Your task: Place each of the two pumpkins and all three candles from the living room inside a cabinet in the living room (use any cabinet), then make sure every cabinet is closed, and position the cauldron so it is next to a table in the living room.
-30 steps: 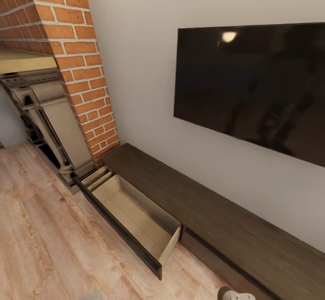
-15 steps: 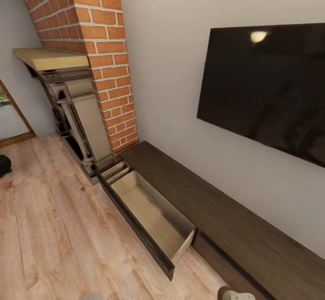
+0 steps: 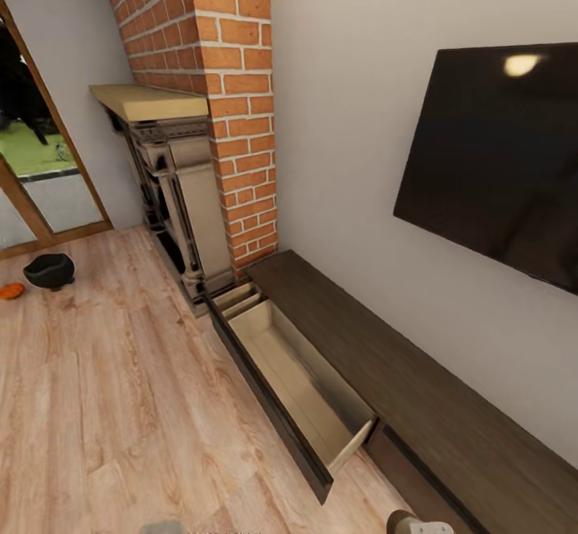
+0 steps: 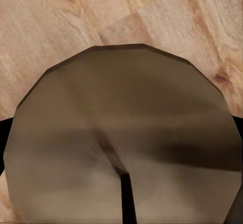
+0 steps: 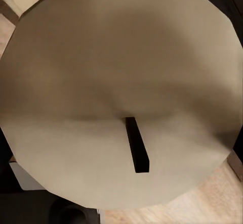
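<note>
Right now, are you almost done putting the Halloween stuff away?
Not yet. The cabinet has one drawer pulled open, with nothing inside. Each wrist camera shows a candle right up close, probably held. The cauldron and a pumpkin sit on the floor. Closing the drawer comes last.

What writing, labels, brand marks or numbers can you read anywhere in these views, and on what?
None: no readable text in any view.
The television has a blank dark screen with a lamp glare and no visible logo.
The open drawer of the cabinet, the brick chimney and the cauldron carry no marks.
The candle tops in the wrist views are plain, each with a dark wick.
</note>
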### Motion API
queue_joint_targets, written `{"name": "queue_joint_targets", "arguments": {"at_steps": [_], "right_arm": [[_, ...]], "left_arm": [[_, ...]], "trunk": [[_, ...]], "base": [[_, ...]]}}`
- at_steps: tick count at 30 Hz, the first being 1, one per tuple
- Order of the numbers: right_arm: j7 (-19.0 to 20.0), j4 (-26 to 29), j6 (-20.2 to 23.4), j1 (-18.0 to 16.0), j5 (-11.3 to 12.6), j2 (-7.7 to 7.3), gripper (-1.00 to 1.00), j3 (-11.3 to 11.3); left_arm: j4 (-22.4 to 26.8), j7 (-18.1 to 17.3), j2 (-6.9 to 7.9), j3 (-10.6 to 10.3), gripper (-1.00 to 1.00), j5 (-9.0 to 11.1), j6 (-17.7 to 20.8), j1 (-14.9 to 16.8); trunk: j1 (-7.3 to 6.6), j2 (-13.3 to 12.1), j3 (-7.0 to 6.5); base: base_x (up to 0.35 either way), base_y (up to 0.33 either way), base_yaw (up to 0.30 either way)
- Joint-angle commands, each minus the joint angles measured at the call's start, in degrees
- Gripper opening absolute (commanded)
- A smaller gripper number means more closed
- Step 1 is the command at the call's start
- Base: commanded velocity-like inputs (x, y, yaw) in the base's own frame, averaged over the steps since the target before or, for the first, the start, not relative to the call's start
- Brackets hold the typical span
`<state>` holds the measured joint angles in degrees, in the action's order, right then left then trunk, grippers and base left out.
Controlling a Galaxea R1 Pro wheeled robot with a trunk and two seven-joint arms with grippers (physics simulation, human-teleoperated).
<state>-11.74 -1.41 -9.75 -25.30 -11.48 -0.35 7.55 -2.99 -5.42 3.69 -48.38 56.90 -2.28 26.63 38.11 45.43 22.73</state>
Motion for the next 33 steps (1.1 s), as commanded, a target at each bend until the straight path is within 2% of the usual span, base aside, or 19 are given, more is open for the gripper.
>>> {"name": "queue_joint_targets", "arguments": {"at_steps": [1, 33], "right_arm": [[0.0, 0.0, 0.0, 0.0, 0.0, 0.0, -1.0, 0.0], [0.0, 0.0, 0.0, 0.1, 0.0, 0.0, -1.0, 0.0]], "left_arm": [[0.0, 0.1, 0.0, 0.0, -1.0, 0.0, 0.0, 0.0], [0.0, 0.1, 0.35, 0.1, -1.0, 0.1, -0.2, 0.0]], "trunk": [[0.0, 0.0, 0.0], [0.0, 0.0, 0.0]], "base": [[0.0, 0.0, 0.289], [0.0, 0.0, 0.289]]}}
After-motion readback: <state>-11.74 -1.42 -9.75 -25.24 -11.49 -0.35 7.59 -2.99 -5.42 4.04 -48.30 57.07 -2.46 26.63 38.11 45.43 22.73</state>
